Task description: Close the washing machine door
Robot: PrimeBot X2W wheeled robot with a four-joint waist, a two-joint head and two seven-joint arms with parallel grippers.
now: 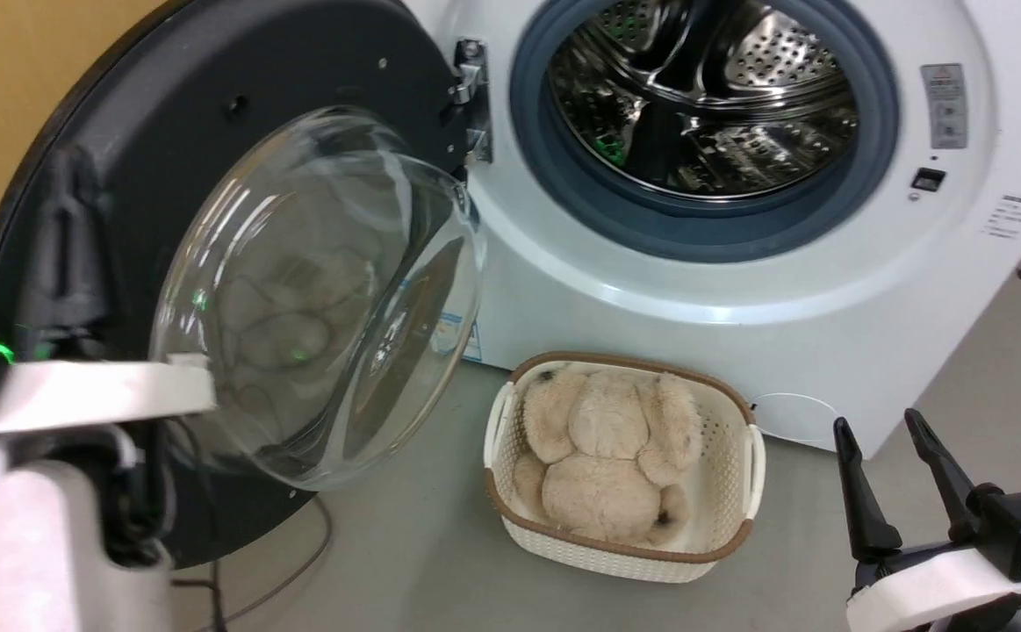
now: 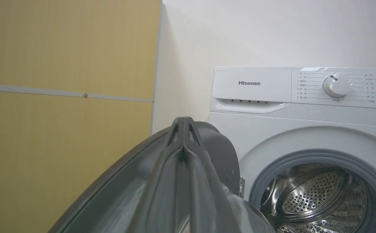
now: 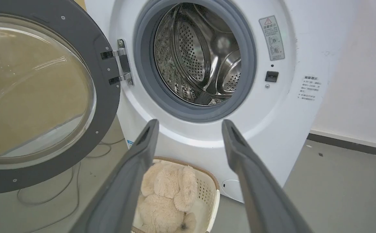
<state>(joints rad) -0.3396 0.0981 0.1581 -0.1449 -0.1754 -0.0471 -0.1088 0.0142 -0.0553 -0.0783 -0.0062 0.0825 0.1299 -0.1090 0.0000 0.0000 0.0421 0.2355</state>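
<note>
Fingers of the left gripper press together with nothing between them, at the far rim of the washing machine door, which stands wide open on its hinge, left of the washing machine. Right gripper hangs low with fingers spread wide, near a cream basket holding a plush toy on the floor.

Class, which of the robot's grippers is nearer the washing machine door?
Left. The left gripper, shut, is at the washing machine door; the right gripper, open, is well apart, to the right of the basket.
</note>
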